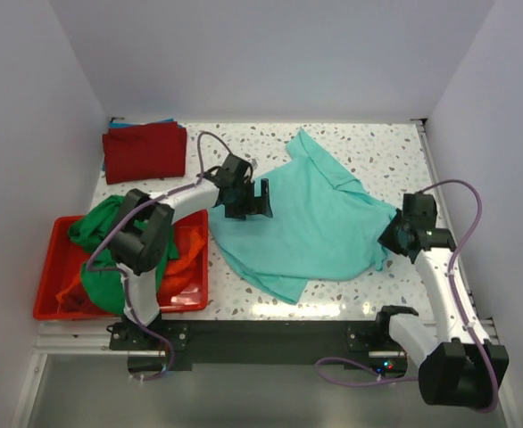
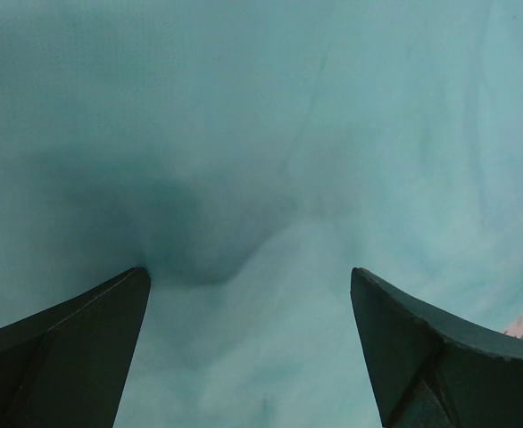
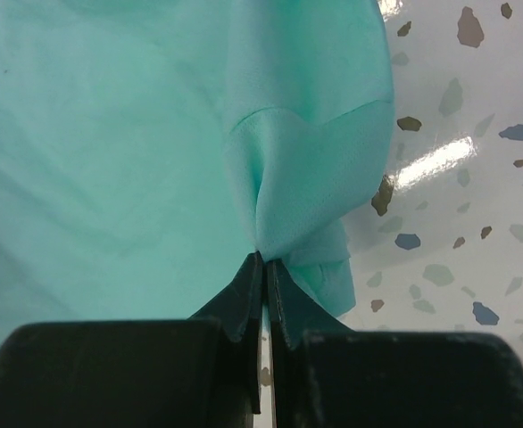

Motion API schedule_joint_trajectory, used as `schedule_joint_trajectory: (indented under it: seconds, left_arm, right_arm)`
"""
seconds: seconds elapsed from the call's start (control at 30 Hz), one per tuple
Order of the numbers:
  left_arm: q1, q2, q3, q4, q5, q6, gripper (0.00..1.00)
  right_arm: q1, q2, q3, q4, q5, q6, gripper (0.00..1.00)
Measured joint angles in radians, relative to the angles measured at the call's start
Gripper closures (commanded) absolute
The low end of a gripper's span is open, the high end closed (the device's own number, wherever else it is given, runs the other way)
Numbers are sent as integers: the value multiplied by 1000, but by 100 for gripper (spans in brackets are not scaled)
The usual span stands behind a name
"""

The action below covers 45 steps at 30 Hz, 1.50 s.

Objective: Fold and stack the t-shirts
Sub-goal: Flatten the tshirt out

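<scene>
A teal t-shirt (image 1: 306,218) lies spread and rumpled across the middle of the table. My left gripper (image 1: 251,201) stands open over its left edge, both fingers wide apart above the teal cloth (image 2: 270,160). My right gripper (image 1: 395,234) is shut on the shirt's right edge, pinching a gathered fold of teal fabric (image 3: 306,169) between its fingertips (image 3: 265,260). A folded dark red t-shirt (image 1: 145,152) rests at the back left, on a blue layer (image 1: 117,123) peeking out beneath it. A green t-shirt (image 1: 101,232) and an orange one (image 1: 186,259) are bundled in the bin.
A red plastic bin (image 1: 52,267) sits at the table's front left, beside the left arm. White walls close in the back and both sides. Speckled tabletop (image 1: 377,152) shows at the back right and along the front edge (image 1: 333,303).
</scene>
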Motion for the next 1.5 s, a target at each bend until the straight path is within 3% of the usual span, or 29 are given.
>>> schedule_joint_trajectory:
  seconds: [0.3, 0.8, 0.97, 1.3, 1.37, 1.5]
  left_arm:
    - [8, 142, 179, 39, 45, 42, 0]
    - [31, 510, 711, 62, 139, 193, 0]
    - [31, 556, 782, 73, 161, 230, 0]
    - [31, 498, 880, -18, 95, 256, 0]
    - [27, 411, 859, -39, 62, 255, 7]
    - [11, 60, 588, -41, -24, 256, 14]
  right_arm:
    - [0, -49, -3, -51, 0, 1, 100]
    - [0, -118, 3, -183, -36, 37, 100]
    - [0, -116, 29, -198, -42, 45, 99]
    - [0, 5, 34, -134, -78, 35, 99]
    - [0, 25, 34, -111, -87, 32, 99]
    - [0, 69, 34, -57, -111, 26, 99]
